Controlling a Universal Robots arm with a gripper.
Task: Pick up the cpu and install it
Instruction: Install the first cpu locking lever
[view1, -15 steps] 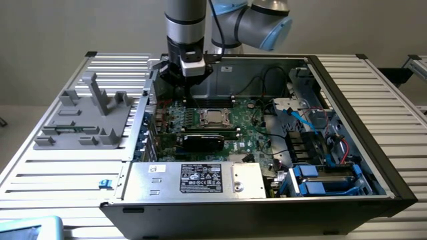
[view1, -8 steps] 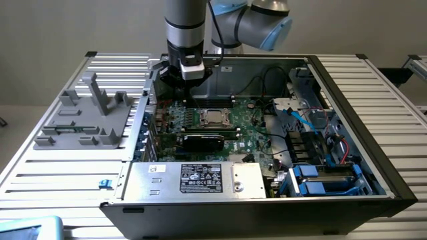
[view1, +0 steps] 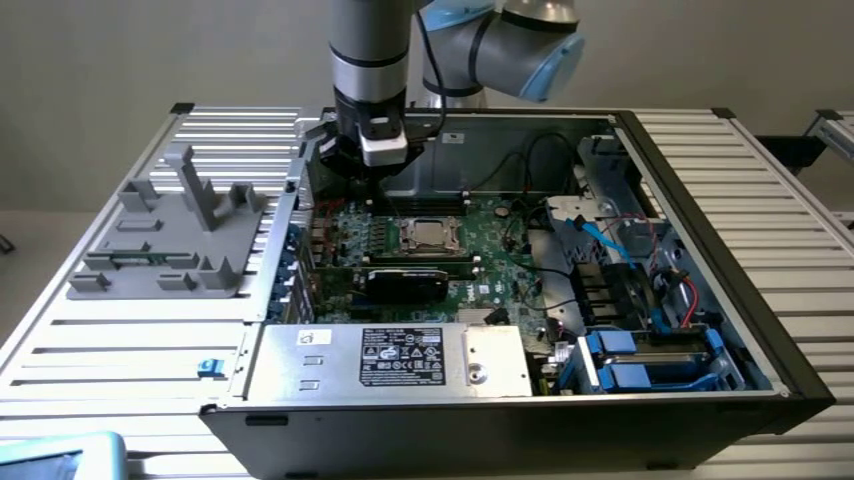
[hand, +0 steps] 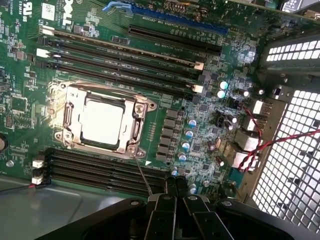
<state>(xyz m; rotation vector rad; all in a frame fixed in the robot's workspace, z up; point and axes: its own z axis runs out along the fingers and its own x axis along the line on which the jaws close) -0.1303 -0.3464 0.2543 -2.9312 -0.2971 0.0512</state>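
Note:
The cpu (hand: 101, 121), a small square chip with a pale shiny metal top, lies flat inside the metal-framed socket (hand: 70, 107) on the green motherboard (hand: 210, 115). It also shows mid-board as the cpu (view1: 427, 233) in the exterior view. My gripper (view1: 371, 185) hangs inside the open computer case (view1: 747, 250), above the board and a little toward the exterior view's left of the socket. In the wrist view my gripper (hand: 175, 189) has its two dark fingertips pressed together with nothing between them, away from the chip.
A grey plastic fixture (view1: 174, 235) with upright posts stands on the slatted table at the exterior view's left. Inside the case are black memory slots (hand: 125, 55), a dark expansion card (view1: 407, 283), the power supply (view1: 387, 355), cables and blue drive bays (view1: 654, 360).

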